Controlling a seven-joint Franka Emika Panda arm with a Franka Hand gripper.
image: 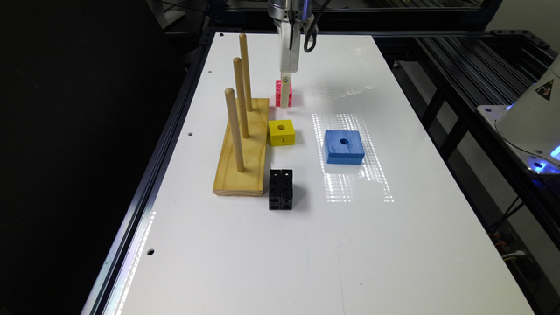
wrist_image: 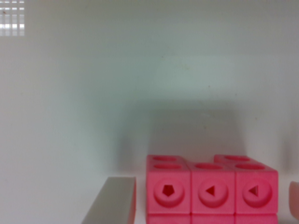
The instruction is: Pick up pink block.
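White shiny table (image: 393, 218) under everything, dark metal frame all round.

From the exterior view: hung low at the far end with the claw (image: 285, 103), tip nearly on the table, right at the pink block (image: 278, 94). Probably went that low to get round the block's sides. Passed over the yellow cube (image: 281, 132), near the claw on the camera side, and the black block (image: 280, 189), well apart from it. Stood clear of the wooden peg board (image: 243, 148), near the claw on the exterior view's left.

From the wrist view: sat flat on the table between the claw's fingers, pink and full of round holes. Held the fingers spread, one grey finger (wrist_image: 112, 203) with a gap to the block, the other just beside its far end. Was not pinching yet, by the look of it.
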